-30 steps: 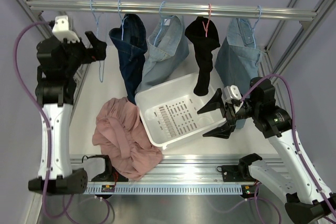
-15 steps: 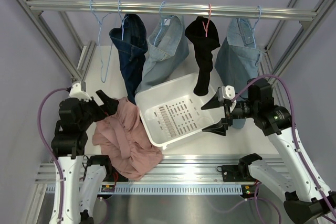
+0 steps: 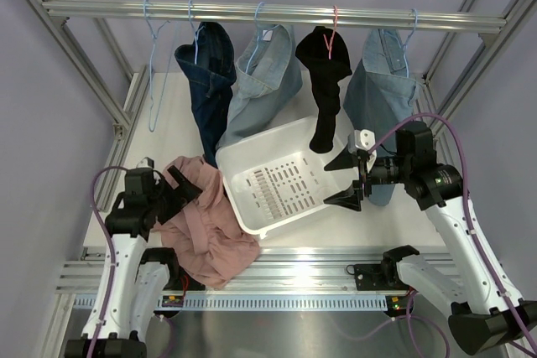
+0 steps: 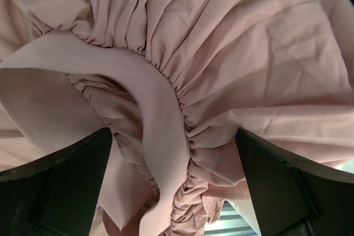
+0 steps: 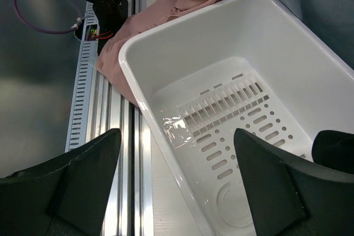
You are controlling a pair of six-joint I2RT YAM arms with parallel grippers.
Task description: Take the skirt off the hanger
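- Top view: the pink skirt [image 3: 205, 224] lies heaped at the desk's near-left corner, spilling over the near edge and touching the white basket [image 3: 243, 175]. 1 blue hanger [image 3: 152, 64] hangs bare at the rail's left end. The left gripper [image 3: 186, 189] hovers over the heap, jaws spread. The right gripper [image 3: 329, 185] gapes above the basket, holding nothing.
- Left wrist: the 2 jaws straddle the gathered waistband [image 4: 160, 109] without pinching it. The cloth looks light, limp and likely slippery, so the thick elastic band seems the surest hold.
- Right wrist: the skirt sits just beside the basket's rim, not inside.
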